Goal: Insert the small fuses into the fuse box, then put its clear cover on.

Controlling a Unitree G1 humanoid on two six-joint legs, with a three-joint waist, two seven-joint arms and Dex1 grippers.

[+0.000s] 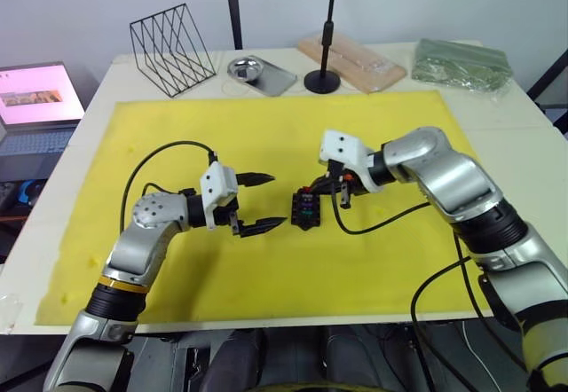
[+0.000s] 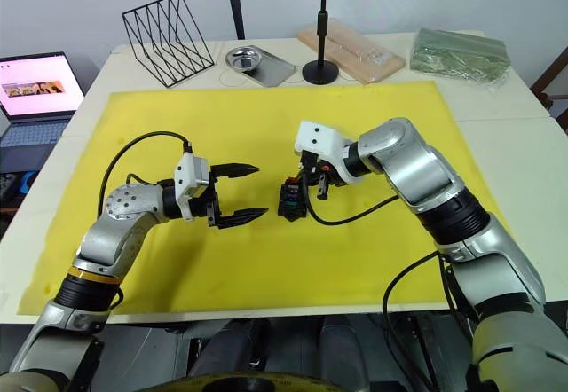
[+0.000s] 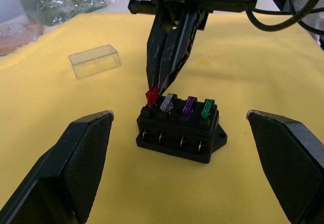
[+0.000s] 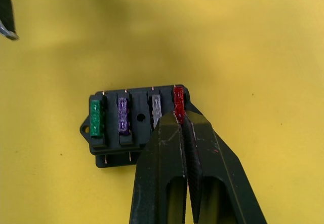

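Note:
The black fuse box sits on the yellow mat between my two grippers. Red, grey, purple and green small fuses stand in its top slots; the red one leans at the end slot. My right gripper reaches down over the box, shut on the red fuse. On the box's left, my left gripper is open and holds nothing, its fingers spread wide toward the box. The clear cover lies on the mat beyond the box.
The yellow mat covers most of the white table. Along the far edge are a black wire rack, a metal dish, a black stand base, a wooden board and a green bag. A laptop sits far left.

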